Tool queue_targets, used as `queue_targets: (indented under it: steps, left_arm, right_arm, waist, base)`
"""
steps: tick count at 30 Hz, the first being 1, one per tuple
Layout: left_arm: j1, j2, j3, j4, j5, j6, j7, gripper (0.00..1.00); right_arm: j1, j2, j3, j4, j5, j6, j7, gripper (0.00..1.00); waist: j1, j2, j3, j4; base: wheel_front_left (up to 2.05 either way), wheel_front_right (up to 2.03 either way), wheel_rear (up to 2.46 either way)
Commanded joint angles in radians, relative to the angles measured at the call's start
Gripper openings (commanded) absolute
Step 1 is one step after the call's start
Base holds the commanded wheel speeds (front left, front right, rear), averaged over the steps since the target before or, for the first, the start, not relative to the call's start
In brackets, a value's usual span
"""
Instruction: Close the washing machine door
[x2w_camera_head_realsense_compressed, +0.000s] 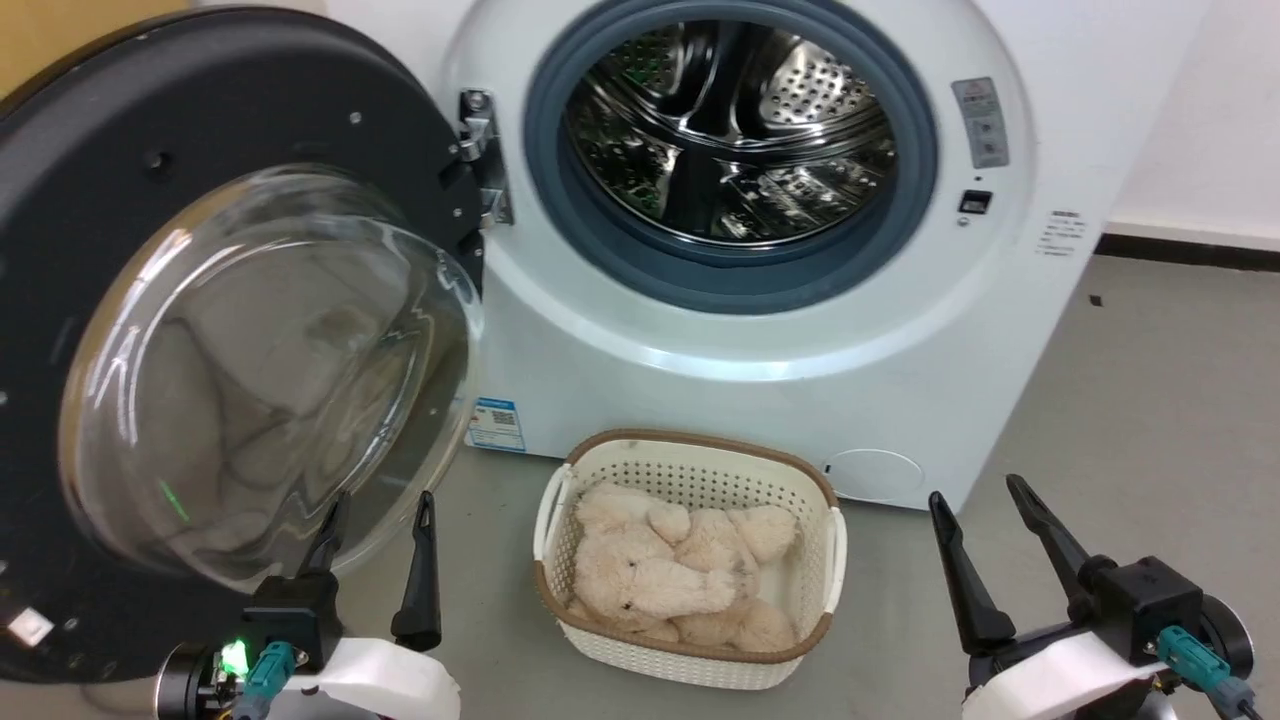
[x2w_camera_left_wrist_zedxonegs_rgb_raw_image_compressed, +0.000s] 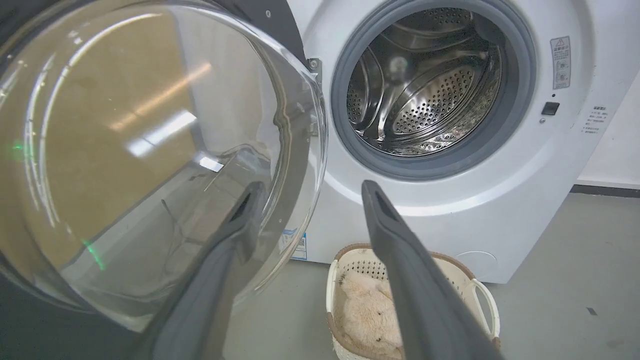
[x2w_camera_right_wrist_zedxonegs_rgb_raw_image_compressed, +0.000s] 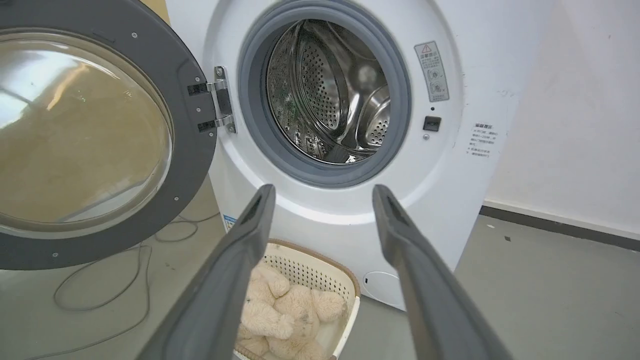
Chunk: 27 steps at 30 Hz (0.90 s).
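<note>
Black door (x2w_camera_head_realsense_compressed: 230, 340) is swung wide open to the left of the machine (x2w_camera_head_realsense_compressed: 760, 380), hanging on its hinge (x2w_camera_head_realsense_compressed: 485, 155), glass bowl facing the robot; drum (x2w_camera_head_realsense_compressed: 730, 130) is empty. Left hand (x2w_camera_head_realsense_compressed: 382, 500) sits low by the door's lower edge, fingers apart, holding nothing. In the left wrist view one finger overlaps the glass, and I can't tell whether it touches. Right hand (x2w_camera_head_realsense_compressed: 975, 490) is well off to the right, fingers apart and empty. Risks, as I judge them: a push on the curved glass could let the fingers slide off, so the black rim is the safer contact. Too soft a push and the latch probably won't catch, leaving the door ajar. Following the door all the way in could pinch a finger against the grey ring (x2w_camera_head_realsense_compressed: 560, 200). The basket (x2w_camera_head_realsense_compressed: 690, 455) of plush (x2w_camera_head_realsense_compressed: 670, 580) stands just in front of the machine; the door's clearance over it can't be judged, but the left arm could clip it. Writing: blue sticker (x2w_camera_head_realsense_compressed: 495, 423) low on the front, grey warning label (x2w_camera_head_realsense_compressed: 980, 122) with a triangle symbol right of the drum, small print beside it. None legible, no brand visible.
</note>
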Motion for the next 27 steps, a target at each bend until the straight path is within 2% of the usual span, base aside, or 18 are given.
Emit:
queue_targets:
  steps: [1, 27]
  left_arm:
    - [0.011, 0.0, 0.002, -0.006, -0.007, -0.004, -0.012, 1.0]
    - [0.03, -0.001, 0.014, -0.024, -0.045, -0.001, -0.064, 1.0]
  right_arm:
    - [0.012, 0.002, 0.005, -0.004, 0.011, 0.0, -0.013, 1.0]
    - [0.001, 0.002, 0.06, 0.018, 0.051, 0.0, -0.065, 1.0]
  waist:
    - [0.0, -0.0001, -0.002, 0.016]
    - [0.0, -0.0001, 0.001, 0.161]
  base:
    - [0.0, 0.0, 0.0]
    - [0.0, 0.0, 0.0]
